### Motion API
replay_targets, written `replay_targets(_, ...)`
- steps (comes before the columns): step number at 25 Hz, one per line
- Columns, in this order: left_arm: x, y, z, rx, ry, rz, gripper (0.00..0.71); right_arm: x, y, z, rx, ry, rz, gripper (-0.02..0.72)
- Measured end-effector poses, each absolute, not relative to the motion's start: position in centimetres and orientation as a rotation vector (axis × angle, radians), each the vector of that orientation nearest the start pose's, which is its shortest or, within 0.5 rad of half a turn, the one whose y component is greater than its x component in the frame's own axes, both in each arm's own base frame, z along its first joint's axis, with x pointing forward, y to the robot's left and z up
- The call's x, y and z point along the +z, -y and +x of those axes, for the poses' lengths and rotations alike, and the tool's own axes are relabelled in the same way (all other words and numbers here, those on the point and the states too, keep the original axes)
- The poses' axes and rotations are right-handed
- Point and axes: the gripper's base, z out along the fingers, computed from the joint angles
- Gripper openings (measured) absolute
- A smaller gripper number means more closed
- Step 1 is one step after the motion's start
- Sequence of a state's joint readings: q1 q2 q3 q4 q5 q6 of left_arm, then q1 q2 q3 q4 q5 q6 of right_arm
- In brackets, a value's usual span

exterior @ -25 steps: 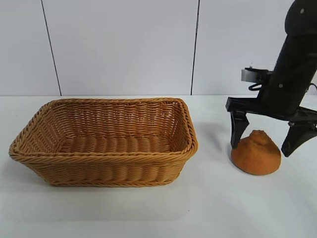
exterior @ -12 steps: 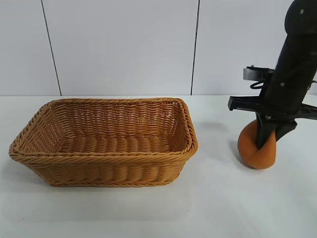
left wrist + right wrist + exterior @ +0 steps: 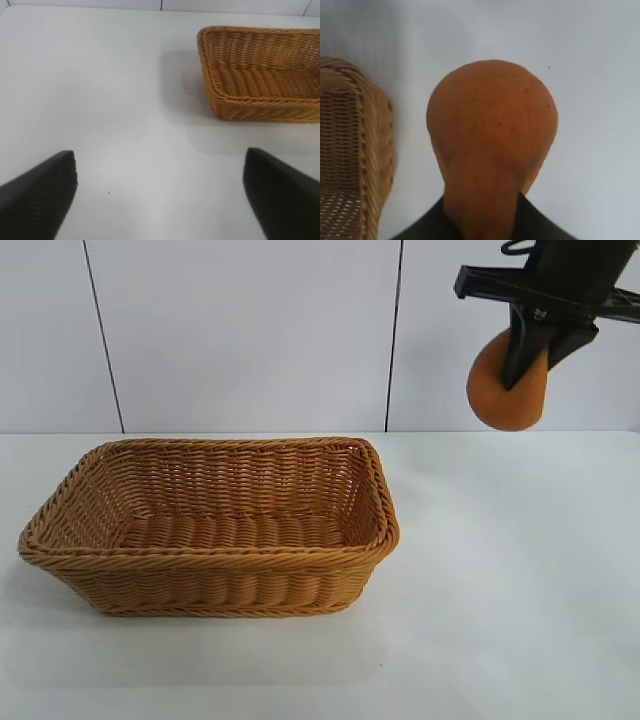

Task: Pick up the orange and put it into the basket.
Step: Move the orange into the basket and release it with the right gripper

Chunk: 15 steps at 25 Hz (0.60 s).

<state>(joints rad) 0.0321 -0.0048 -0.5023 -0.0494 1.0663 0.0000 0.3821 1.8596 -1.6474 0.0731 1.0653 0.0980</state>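
At upper right of frame, right gripper (image 3: 527, 352) clamps dull orange-brown rounded orange (image 3: 492, 390) w/ fingers closed, above table & right of golden woven wicker basket (image 3: 210, 558); left gripper (image 3: 160, 195) fingers spread wide, empty.

- A white table (image 3: 480, 640) with a smooth matte top fills the lower part of the exterior view; soft grey shadows lie on it.
- A few tiny dark specks (image 3: 138, 140) dot the table's surface in the left wrist view.
- Behind the table, at its far edge, rises a pale grey-white panelled wall (image 3: 250, 330).
- Two thin dark vertical seams (image 3: 395, 335) split that wall into panels, running down to the table's far edge: one above the table's left part, the other right of its middle.
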Motion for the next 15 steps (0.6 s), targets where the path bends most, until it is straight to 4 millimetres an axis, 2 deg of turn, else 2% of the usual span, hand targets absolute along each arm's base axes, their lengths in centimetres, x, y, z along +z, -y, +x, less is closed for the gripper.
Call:
replay_targets(4,27.8,0.4,-0.6,-0.039,-2.042,-0.03,0.641,28.9,-19.5,35.7,0.273,-2.714,-0.464,0.035)
replay_targets(8,27.8,0.4,-0.6,-0.039,-2.042,-0.03,0.641,27.9,-23.5,34.4,0.338,-2.684,-0.55,0.035)
replay_targets(11,27.8,0.4,-0.6,-0.039,-2.042,-0.03,0.641,26.3,-26.2,33.6,0.377,-2.674,-0.612,0.035)
replay_targets(15,27.8,0.4,-0.6,-0.039,-2.042,-0.03,0.641,22.8,-29.1,33.5,0.393,-2.679,-0.669,0.035)
